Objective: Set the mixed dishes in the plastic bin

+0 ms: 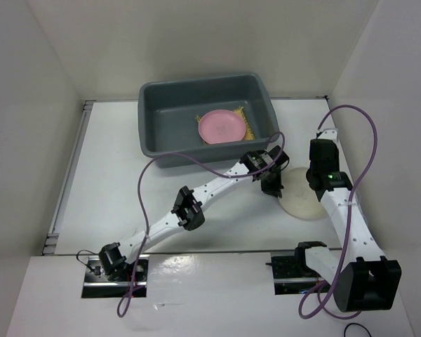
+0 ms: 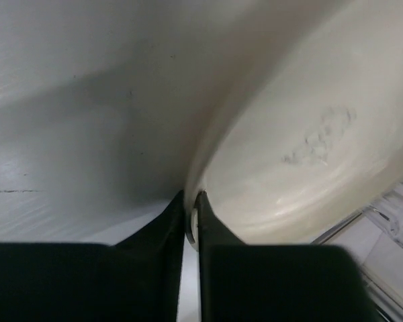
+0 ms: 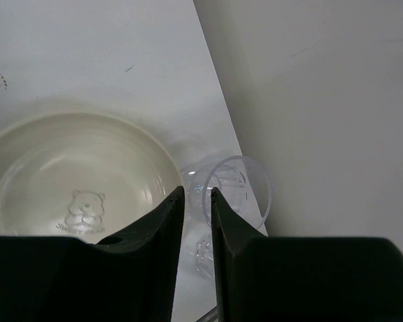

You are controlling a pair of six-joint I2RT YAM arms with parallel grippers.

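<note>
While the pink plate point(image 1: 221, 127) and yellow placemat point(image 1: 246, 121) are lying in the plastic bin point(image 1: 154, 119) at upper centre, the left fingers point(image 2: 191, 221) are pinching the cream-white plate point(image 1: 303, 197) rim at right centre on the surface point(image 1: 105, 182), and the right fingers point(image 3: 196, 208) are sitting nearly closed, grasping nothing.

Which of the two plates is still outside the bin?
The cream-white plate, lying on the table with the left gripper at its rim. The pink plate already sits inside the gray-blue bin.

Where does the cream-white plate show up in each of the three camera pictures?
Top external: the cream-white plate lies on the table right of centre, between the two arms.
Left wrist: it fills the right half, its rim pinched in the left gripper.
Right wrist: lower left, bear print visible.
Shared landmark: the clear plastic cup, beside the plate in both wrist views.
</note>
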